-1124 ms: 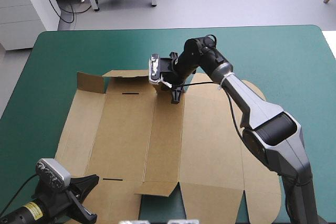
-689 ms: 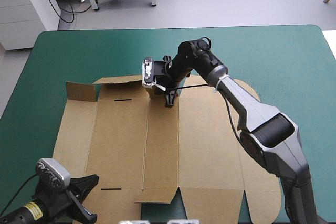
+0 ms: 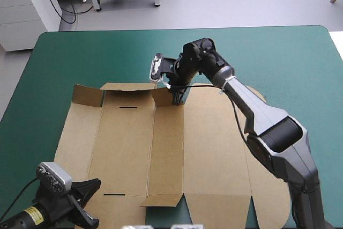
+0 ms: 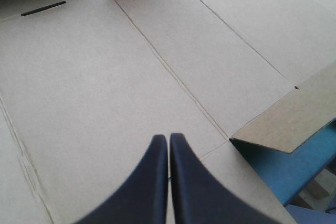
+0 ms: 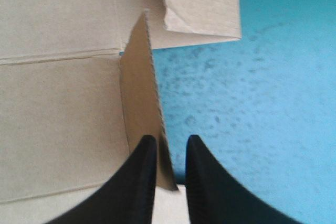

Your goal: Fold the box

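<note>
A brown box [image 3: 161,148] is laid mostly flat at the teal-green table's [image 3: 278,57] near left. A raised flap [image 5: 140,93] on its far edge is between the right gripper's open fingers; the left gripper [image 4: 168,137] is closed, empty, above the board.

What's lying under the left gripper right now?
The box, its brown board flat with creases and a dark slot, lies under the shut left gripper. The teal-green cover shows only past the board's edge; anything beneath the board is hidden.
</note>
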`<state>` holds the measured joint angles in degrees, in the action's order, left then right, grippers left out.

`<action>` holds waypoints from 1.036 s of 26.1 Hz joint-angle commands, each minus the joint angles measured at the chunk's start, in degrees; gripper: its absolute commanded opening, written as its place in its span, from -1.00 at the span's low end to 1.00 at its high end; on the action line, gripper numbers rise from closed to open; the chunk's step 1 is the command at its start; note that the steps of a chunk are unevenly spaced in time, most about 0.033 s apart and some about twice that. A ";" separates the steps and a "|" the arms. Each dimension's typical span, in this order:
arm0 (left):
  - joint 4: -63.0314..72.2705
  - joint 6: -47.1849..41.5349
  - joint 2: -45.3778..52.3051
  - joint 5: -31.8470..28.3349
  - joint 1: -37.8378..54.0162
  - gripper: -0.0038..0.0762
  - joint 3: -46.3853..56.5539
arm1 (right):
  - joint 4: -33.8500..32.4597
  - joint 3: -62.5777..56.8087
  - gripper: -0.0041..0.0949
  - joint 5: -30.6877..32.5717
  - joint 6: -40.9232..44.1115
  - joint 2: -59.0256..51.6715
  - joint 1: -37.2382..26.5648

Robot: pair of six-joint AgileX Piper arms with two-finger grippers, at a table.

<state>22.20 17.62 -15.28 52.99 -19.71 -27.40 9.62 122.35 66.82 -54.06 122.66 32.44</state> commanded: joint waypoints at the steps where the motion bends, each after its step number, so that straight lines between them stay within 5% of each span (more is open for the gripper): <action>1: 1.68 -0.45 -0.71 -3.17 -0.30 -0.92 -1.95 | -1.99 1.93 -0.96 -0.74 3.69 -9.59 -3.37; 10: 1.68 -0.45 -0.71 -3.17 -0.30 -0.92 -1.95 | -10.50 -1.66 -0.96 -1.54 13.65 -27.01 -23.95; 21: 1.80 -0.45 -0.71 -3.17 -0.30 -0.92 -1.95 | 7.15 -29.39 -0.96 0.21 23.54 -47.78 -56.01; 27: 2.14 -0.45 -0.71 -3.07 -0.30 -0.92 -1.95 | 7.39 -54.44 -0.96 -5.93 26.74 -67.70 -57.64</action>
<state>22.37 17.62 -15.28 52.99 -19.71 -27.40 15.66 72.73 65.54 -27.83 60.46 -24.85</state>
